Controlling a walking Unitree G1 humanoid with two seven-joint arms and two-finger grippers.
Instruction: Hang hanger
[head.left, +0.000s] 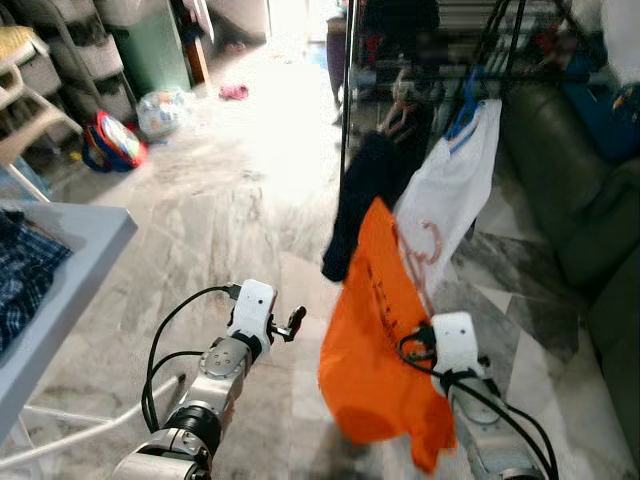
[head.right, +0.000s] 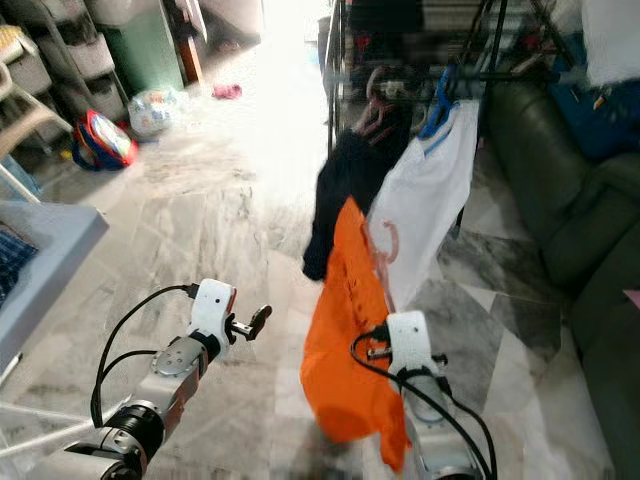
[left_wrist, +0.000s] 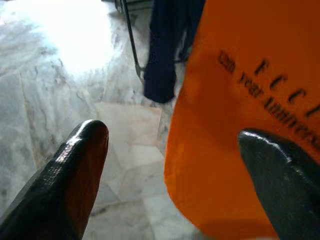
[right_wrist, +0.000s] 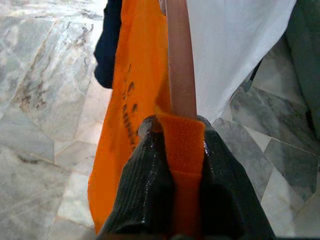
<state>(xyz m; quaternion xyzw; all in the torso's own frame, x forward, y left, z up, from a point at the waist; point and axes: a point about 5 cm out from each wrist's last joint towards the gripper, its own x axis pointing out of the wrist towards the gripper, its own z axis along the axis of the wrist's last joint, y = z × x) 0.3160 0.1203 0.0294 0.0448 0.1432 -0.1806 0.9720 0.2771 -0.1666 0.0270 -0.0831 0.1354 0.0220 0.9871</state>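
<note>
Gripping the pink hanger (right_wrist: 180, 60) through a fold of the orange shirt (head.left: 375, 340), the right tool (right_wrist: 177, 137) has its two black fingers (right_wrist: 145, 190) pressed tight on cloth and plastic together. Seen from the head, the shirt hangs from that hanger just in front of the right arm, held up short of the drying rack (head.left: 520, 60). On the rack, beyond it, hang a dark garment (head.left: 360, 200) and a white shirt (head.left: 450, 190) on a blue hanger (head.right: 438, 105); the orange shirt overlaps both in the head views, but whether it touches them cannot be told.

The left tool (left_wrist: 175, 165) hovers over the marble floor (head.left: 220, 200), just beside the orange shirt's left edge. Its fingers (left_wrist: 75, 170) stand wide apart and hold nothing; one of them lies in front of the orange cloth in the wrist view.

At the far left stands a pale table (head.left: 70, 270) with a checked cloth (head.left: 20, 270) on it. A dark green sofa (head.left: 590, 230) runs along the right side. Farther back on the floor lie a colourful bag (head.left: 112, 142) and a clear plastic bag (head.left: 165, 110), near some shelves (head.left: 85, 60).
</note>
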